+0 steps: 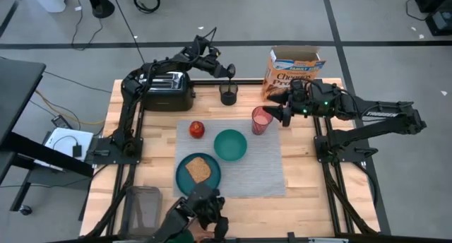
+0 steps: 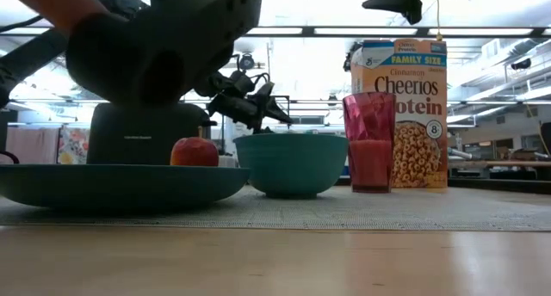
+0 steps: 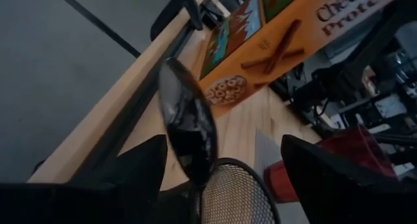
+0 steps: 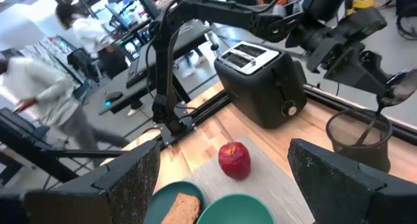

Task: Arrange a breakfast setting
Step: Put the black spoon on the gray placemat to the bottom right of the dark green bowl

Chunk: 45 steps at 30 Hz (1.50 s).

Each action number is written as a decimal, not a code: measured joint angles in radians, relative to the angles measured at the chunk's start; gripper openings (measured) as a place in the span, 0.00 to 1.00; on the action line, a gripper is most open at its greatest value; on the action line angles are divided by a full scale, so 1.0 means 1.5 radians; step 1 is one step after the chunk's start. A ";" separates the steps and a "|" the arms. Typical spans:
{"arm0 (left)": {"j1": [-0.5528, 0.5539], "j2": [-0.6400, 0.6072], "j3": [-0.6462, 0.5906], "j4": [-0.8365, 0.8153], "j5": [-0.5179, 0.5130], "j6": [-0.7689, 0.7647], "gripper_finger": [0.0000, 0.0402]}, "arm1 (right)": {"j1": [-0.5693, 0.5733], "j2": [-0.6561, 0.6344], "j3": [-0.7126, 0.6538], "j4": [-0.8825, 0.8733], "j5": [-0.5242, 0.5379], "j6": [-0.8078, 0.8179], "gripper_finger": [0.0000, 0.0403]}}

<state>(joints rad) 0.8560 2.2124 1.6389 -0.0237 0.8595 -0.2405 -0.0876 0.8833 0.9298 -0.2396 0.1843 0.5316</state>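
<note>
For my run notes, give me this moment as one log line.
left claw: open over mesh cup, spoon standing in it | right claw: open beside pink cup | toast on plate

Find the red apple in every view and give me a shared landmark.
High view: the apple sits on the grey mat, above the plate.
Low view: apple left of centre, behind the plate's rim, in front of the toaster.
Left wrist view: not in it.
Right wrist view: apple at lower centre, on the mat.
Shared landmark: the black toaster, just beyond the apple.
</note>
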 joint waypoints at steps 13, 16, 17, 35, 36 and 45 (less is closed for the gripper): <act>-0.020 0.000 0.000 0.009 -0.066 0.014 0.36 | -0.006 0.000 0.000 0.004 0.003 0.000 0.85; -0.024 0.000 0.000 0.011 -0.090 0.019 0.30 | -0.006 0.000 0.000 0.004 0.003 -0.001 0.85; -0.024 0.000 0.000 0.012 -0.093 0.019 0.28 | -0.006 0.000 0.000 0.004 0.003 -0.001 0.85; -0.023 -0.002 0.000 0.089 -0.067 -0.036 0.02 | -0.006 0.000 0.000 0.004 0.003 -0.007 0.85; -0.023 -0.002 0.000 0.095 -0.062 -0.044 0.03 | -0.006 0.000 0.000 0.003 0.002 -0.009 0.85; -0.025 -0.024 0.000 0.093 -0.002 -0.115 0.03 | -0.006 0.000 0.000 0.003 -0.002 -0.048 0.85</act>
<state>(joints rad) 0.8188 2.1766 1.6390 0.1166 0.8562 -0.4133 -0.0960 0.8833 0.9298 -0.2347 0.1815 0.4594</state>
